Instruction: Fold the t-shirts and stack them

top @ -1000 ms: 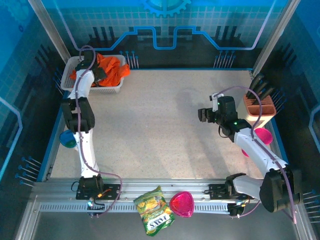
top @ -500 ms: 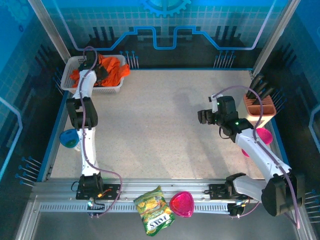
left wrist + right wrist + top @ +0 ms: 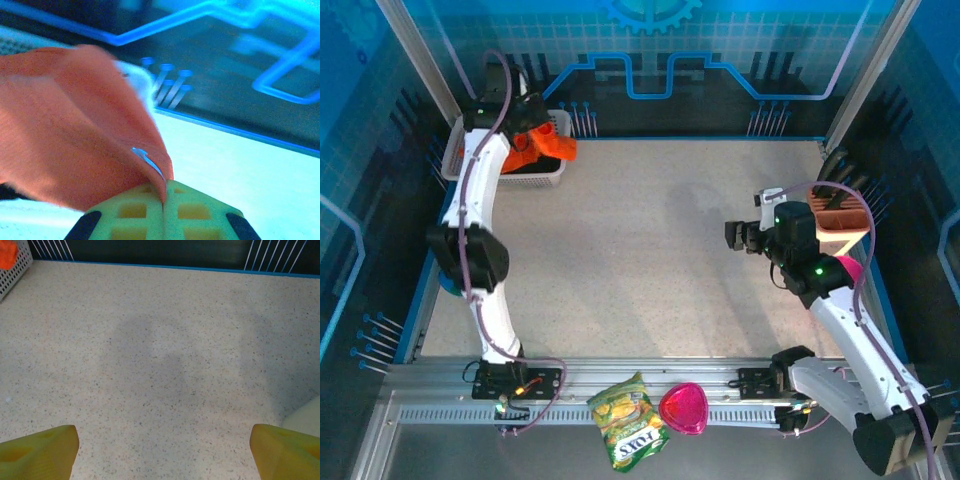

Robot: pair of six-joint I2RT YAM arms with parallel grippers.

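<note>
The fingers of the left gripper [image 3: 163, 202] are pressing together on a fold of the orange t-shirt [image 3: 75, 135], the cloth bunching up and left of the tips, over the white basket [image 3: 452, 160] at the far-left corner. The right gripper [image 3: 164, 440] is holding its fingers wide over the bare table [image 3: 160, 340], well apart from the shirt.

Bunched orange t-shirt [image 3: 552, 146], hanging crumpled.
</note>
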